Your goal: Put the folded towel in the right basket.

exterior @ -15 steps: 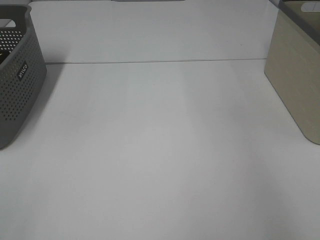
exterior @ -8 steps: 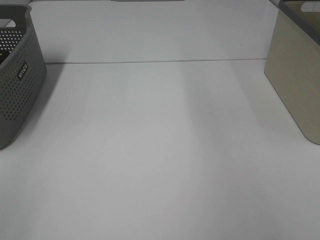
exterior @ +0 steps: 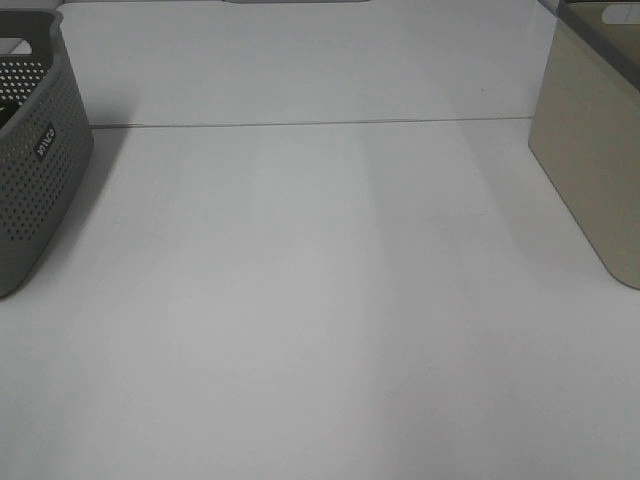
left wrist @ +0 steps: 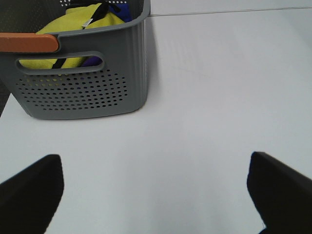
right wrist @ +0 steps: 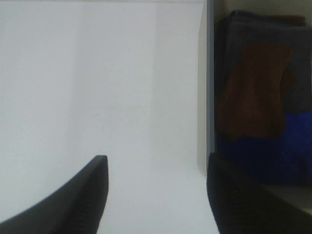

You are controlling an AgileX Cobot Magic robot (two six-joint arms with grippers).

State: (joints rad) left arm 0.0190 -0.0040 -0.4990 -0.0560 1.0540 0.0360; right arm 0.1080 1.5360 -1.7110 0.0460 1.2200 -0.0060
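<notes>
The beige right basket point(exterior: 590, 150) stands at the table's right edge. The right wrist view shows its rim point(right wrist: 210, 73) and folded cloths inside: a brown towel point(right wrist: 253, 87) lies on a dark grey one point(right wrist: 292, 39) and a blue one point(right wrist: 263, 156). My right gripper point(right wrist: 157, 163) is open and empty above the table, just beside that rim. My left gripper point(left wrist: 155, 161) is open and empty above the table, in front of the grey basket. Neither gripper shows in the exterior high view.
A grey perforated basket point(exterior: 30, 170) stands at the left edge; the left wrist view point(left wrist: 83, 87) shows a yellow cloth point(left wrist: 73, 24) and a blue one inside. A seam point(exterior: 320, 123) runs across the white table.
</notes>
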